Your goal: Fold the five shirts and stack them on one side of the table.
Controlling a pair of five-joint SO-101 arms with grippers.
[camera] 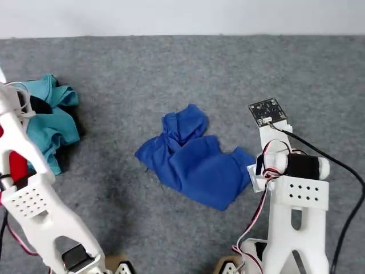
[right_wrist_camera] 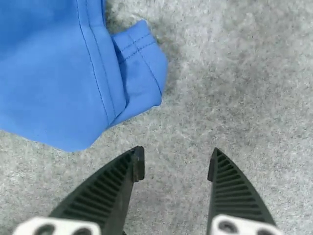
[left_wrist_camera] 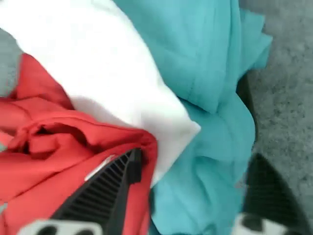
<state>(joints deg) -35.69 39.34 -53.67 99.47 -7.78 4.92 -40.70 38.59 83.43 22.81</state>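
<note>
From the high view, the blue shirt (camera: pixel 194 162) lies crumpled mid-table on the grey mat (camera: pixel 171 68). Its long axis runs on a diagonal, from the bunched end farther from the arms down to the flatter end just beside the right arm (camera: pixel 293 188). That arm is clearly the nearer one to it. The left arm (camera: pixel 34 200) stands at the other side, over a heap where the teal shirt (camera: pixel 54 123) shows. In the left wrist view, my left gripper (left_wrist_camera: pixel 198 159) is spread wide and holds nothing. It hangs over that heap, where the red shirt (left_wrist_camera: pixel 58 147), the white shirt (left_wrist_camera: pixel 98 63) and the teal one overlap, unfolded. One finger is above the red cloth and the other is near the teal edge. In the right wrist view, the right gripper (right_wrist_camera: pixel 177 156) is also released, with bare mat between the jaws. The blue shirt's stitched corner lies ahead and off to one finger's side, near but not touching. I judge I'd have to shift toward that corner before pinching it.
</note>
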